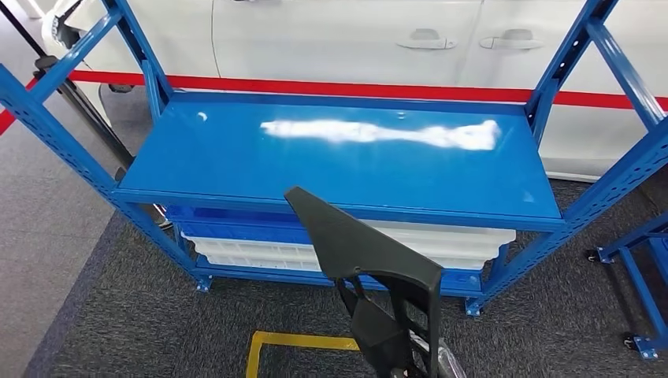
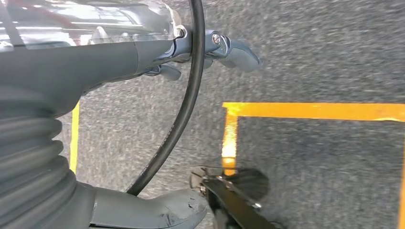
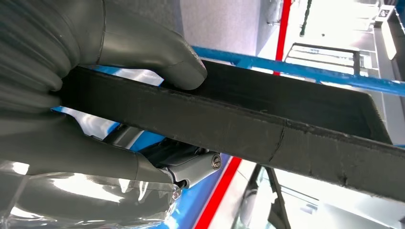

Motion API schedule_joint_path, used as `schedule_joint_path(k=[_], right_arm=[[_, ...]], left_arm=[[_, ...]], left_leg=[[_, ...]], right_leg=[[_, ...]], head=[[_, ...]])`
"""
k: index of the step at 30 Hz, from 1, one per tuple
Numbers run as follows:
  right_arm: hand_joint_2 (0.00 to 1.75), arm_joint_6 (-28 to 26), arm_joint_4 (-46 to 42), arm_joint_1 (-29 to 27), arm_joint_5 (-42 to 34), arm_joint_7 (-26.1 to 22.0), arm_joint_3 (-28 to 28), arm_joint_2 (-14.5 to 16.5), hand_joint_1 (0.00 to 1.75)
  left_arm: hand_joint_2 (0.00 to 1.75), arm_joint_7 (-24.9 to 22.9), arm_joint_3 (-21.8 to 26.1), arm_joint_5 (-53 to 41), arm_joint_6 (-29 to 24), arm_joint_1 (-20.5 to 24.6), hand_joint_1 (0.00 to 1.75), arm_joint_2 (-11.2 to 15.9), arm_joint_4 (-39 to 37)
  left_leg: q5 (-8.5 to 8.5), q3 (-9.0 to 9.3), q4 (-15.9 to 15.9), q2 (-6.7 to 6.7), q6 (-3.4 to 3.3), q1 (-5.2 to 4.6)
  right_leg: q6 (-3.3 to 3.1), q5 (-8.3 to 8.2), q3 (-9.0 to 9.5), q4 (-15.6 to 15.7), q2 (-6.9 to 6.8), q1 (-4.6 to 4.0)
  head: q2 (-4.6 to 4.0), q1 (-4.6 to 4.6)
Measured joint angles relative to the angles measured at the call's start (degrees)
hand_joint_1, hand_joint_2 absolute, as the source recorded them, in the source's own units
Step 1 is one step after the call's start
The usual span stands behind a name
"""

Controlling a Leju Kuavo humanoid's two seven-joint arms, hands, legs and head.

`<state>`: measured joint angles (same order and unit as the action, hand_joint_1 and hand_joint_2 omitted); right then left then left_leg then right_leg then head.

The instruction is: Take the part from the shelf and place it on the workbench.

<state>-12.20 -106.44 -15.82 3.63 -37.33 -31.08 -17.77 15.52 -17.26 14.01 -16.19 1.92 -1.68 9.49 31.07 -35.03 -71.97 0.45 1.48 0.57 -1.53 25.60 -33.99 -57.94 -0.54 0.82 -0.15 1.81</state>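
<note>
The part (image 1: 362, 240) is a flat black plastic piece with a pointed upper end, held up in front of the blue shelf (image 1: 339, 161). My right hand (image 1: 384, 335) grips its lower end from below. In the right wrist view the part (image 3: 267, 119) is a long dark bar running through my right hand (image 3: 95, 157), with the thumb (image 3: 179, 64) pressed on its upper face. The shelf's top board is bare, with a white glare streak. My left hand (image 2: 143, 62) hangs over the grey carpet with fingers (image 2: 236, 52) and thumb (image 2: 157, 212) apart, holding nothing.
White and blue trays (image 1: 260, 248) lie stacked on the shelf's lower level. A white car behind a red belt (image 1: 354, 88) stands behind the shelf. Yellow tape (image 1: 291, 342) marks the carpet by my feet. Another blue rack (image 1: 642, 268) stands at the right.
</note>
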Motion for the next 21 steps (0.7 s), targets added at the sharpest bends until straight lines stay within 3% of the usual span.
schedule_joint_path(k=[1,3,5,7,8,9,11,12,13,14,16,17,19,21], right_arm=[[1.75,0.0,0.0,-0.07,0.0,0.0,0.03,0.0,1.75],[1.75,-0.01,0.0,-0.15,0.0,0.0,0.08,0.0,1.75],[1.75,-0.01,0.0,-0.18,-0.01,0.01,0.14,0.0,1.75],[1.75,-0.01,0.0,-0.27,-0.05,0.07,0.22,0.02,1.75],[1.75,-0.01,0.0,-0.34,-0.07,0.1,0.26,0.09,1.75],[1.75,-0.01,0.01,-0.42,-0.09,0.16,0.31,0.19,1.75],[1.75,0.0,0.08,-0.49,-0.16,0.25,0.43,0.35,1.75],[1.75,-0.01,0.17,-0.5,-0.2,0.28,0.5,0.37,1.75],[1.75,-0.02,0.28,-0.52,-0.26,0.32,0.55,0.37,1.75],[1.75,-0.02,0.4,-0.54,-0.32,0.35,0.58,0.37,1.75],[1.75,0.03,0.6,-0.56,-0.51,0.45,0.62,0.37,1.75],[1.75,0.11,0.64,-0.53,-0.59,0.49,0.64,0.37,1.75],[1.75,0.28,0.71,-0.49,-0.67,0.52,0.74,0.37,1.75],[1.75,0.46,0.8,-0.6,-0.76,0.52,0.84,0.37,1.75]], left_arm=[[1.75,0.0,-0.01,-0.08,0.01,0.04,0.0,0.01,0.0],[1.75,0.01,-0.01,-0.13,0.02,0.16,0.0,0.08,0.0],[1.75,0.04,-0.02,-0.13,0.03,0.23,0.0,0.14,0.0],[1.75,-0.01,-0.03,-0.13,0.09,0.21,0.0,0.11,-0.04],[1.75,-0.08,-0.05,-0.13,0.16,0.22,0.0,0.08,-0.07],[1.75,-0.14,-0.06,-0.13,0.22,0.19,0.0,0.05,-0.09],[1.75,-0.23,-0.08,-0.13,0.33,0.11,0.0,0.02,-0.09],[1.75,-0.25,-0.08,-0.13,0.35,0.05,0.0,0.02,-0.09],[1.75,-0.26,-0.08,-0.13,0.37,0.05,0.0,0.02,-0.09],[1.75,-0.26,-0.09,-0.14,0.4,0.06,0.0,0.02,-0.09],[1.75,-0.26,-0.11,-0.15,0.5,0.07,0.0,0.01,-0.09],[1.75,-0.26,-0.11,-0.15,0.55,0.07,0.0,0.01,-0.09],[1.75,-0.25,-0.13,-0.15,0.58,0.09,0.0,0.0,-0.09],[1.75,-0.25,-0.15,-0.15,0.58,0.04,0.0,-0.01,-0.09]], left_leg=[[-1.21,2.91,3.45,-0.1,-0.35,-0.07],[-0.83,8.66,11.75,-0.32,-1.16,-0.4],[0.23,10.76,15.94,-0.42,-1.83,-0.84],[-0.91,10.03,16.49,-0.23,-2.57,-0.78],[-1.68,9.48,16.7,-0.04,-3.04,-0.66],[-2.49,8.78,16.9,0.17,-3.45,-0.51],[-3.83,7.07,16.88,0.5,-3.92,-0.55],[-4.49,6.2,16.77,0.59,-3.94,-0.58],[-5.14,5.24,16.57,0.66,-3.87,-0.6],[-5.71,4.28,16.28,0.71,-3.76,-0.59],[-6.63,2.21,15.26,0.74,-3.33,-0.54],[-6.92,1.27,14.56,0.73,-3.06,-0.6],[-7.55,-0.03,13.45,0.73,-2.36,-0.71],[-8.46,-0.57,13.26,0.73,-1.59,-0.69]], right_leg=[[0.11,-0.52,-0.78,-0.26,0.02,-0.04],[0.57,-1.51,-1.8,-0.62,0.02,-0.16],[1.3,-2.6,-2.1,-0.46,-0.09,-0.06],[2.0,-3.02,-2.43,-0.28,-0.07,0.1],[2.23,-1.84,-2.87,-0.91,0.02,0.15],[2.38,0.53,-3.57,-2.57,0.11,0.2],[2.62,6.73,-5.11,-8.78,0.21,0.4],[2.79,8.56,-5.56,-12.19,0.22,0.48],[2.97,8.75,-5.48,-14.65,0.22,0.56],[3.1,7.68,-4.81,-15.7,0.22,0.65],[3.2,4.3,-0.58,-12.17,0.2,0.89],[3.13,3.98,2.49,-8.25,0.2,0.87],[2.65,5.37,7.09,-1.46,0.25,0.68],[1.86,6.08,7.68,0.49,0.29,0.43]], head=[[0.0,0.0],[0.0,0.0],[0.0,-0.01],[0.0,-0.01],[0.0,-0.02],[0.0,-0.02],[0.0,-0.02],[0.0,-0.02],[0.0,-0.02],[0.0,-0.02],[0.0,-0.02],[0.0,-0.02],[0.0,-0.01],[0.0,-0.01]])
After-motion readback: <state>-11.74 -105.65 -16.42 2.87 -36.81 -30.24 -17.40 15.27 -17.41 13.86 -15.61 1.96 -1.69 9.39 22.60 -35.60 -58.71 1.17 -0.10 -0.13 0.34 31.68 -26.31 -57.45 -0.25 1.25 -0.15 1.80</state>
